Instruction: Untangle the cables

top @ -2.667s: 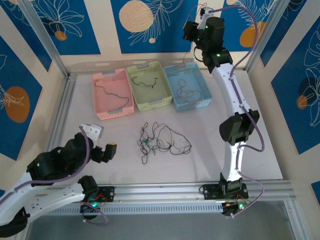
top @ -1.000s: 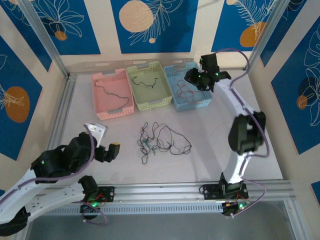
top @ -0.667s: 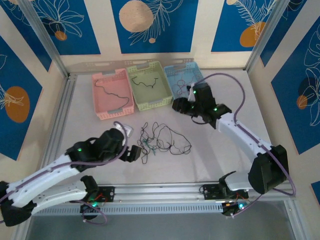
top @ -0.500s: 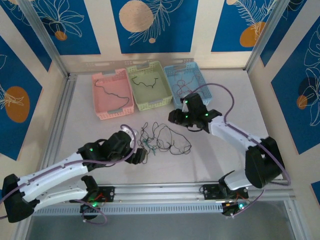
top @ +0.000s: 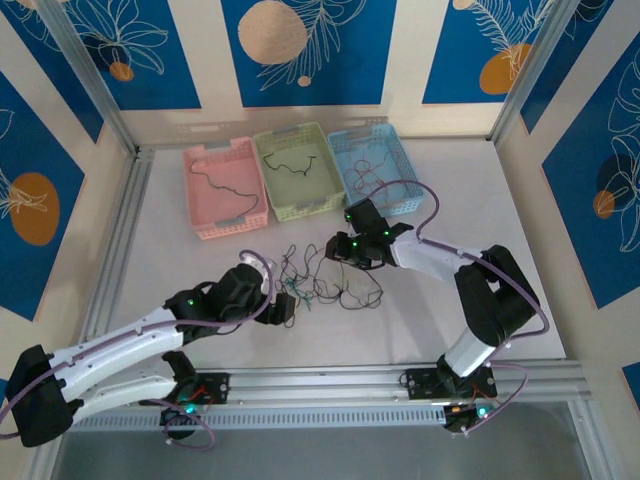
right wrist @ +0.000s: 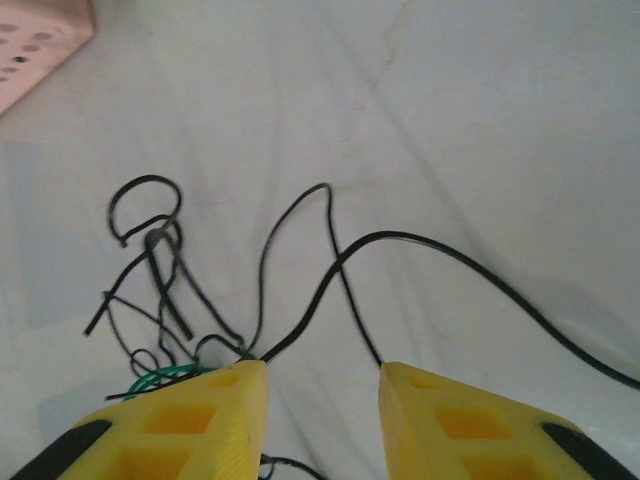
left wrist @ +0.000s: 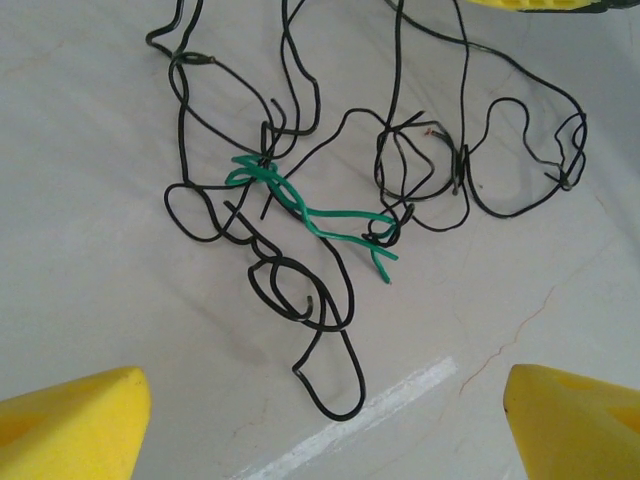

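Note:
The cables [top: 340,285] lie in a loose tangle at the table's middle: thin black strands [left wrist: 300,290] wound round a green wire [left wrist: 310,207]. My left gripper [top: 283,306] sits at the tangle's near left edge. In the left wrist view it [left wrist: 320,430] is open wide, with a black loop just ahead of its yellow fingertips [left wrist: 75,425]. My right gripper [top: 338,252] hovers low over the tangle's far side. In the right wrist view it [right wrist: 322,400] is open, its yellow fingers [right wrist: 190,420] astride crossing black strands [right wrist: 330,265], clamping nothing.
Three baskets stand in a row at the back: pink [top: 200,215], green [top: 322,202] and blue [top: 408,200], each holding a cable. A corner of the pink basket [right wrist: 40,30] shows in the right wrist view. A white scuff line [left wrist: 350,420] marks the table.
My right arm came down from the blue basket to the tangle's far side. My left arm came down and right to the tangle's near edge.

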Controlling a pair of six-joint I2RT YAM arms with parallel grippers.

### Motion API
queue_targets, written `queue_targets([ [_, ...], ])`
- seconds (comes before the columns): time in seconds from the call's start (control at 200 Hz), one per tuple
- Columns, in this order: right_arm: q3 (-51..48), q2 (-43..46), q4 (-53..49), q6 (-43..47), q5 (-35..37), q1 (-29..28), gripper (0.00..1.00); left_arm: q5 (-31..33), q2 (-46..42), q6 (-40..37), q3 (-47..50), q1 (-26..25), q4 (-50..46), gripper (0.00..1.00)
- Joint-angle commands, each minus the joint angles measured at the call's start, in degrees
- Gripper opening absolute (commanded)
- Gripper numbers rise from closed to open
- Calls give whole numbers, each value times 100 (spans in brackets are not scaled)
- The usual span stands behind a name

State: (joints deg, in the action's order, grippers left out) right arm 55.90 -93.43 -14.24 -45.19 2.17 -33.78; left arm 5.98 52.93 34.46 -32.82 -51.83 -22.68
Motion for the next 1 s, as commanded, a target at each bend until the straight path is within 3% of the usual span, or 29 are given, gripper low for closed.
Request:
queue_targets([
  [0.0,276,-185,-207,65,218,91,35,-119,-98,131,109,86,161,91],
  [0.355,645,-620,-536,160,169,38,34,-149,-81,87,99,119,73,91],
  [0.46,694,-708,-550,215,30,34,26,-237,-82,113,72,151,70,91],
  [0.65,413,-492,-220,205,5,64,6,-1177,-175,131,-98,331,461,91],
  [0.835,50,-190,156,171,11,76,0,-1175,486,-262,-739,465,302,88],
  [0.995,-164,-55,383,66,-127,199,0,-1463,1479,-480,-1354,953,699,84],
])
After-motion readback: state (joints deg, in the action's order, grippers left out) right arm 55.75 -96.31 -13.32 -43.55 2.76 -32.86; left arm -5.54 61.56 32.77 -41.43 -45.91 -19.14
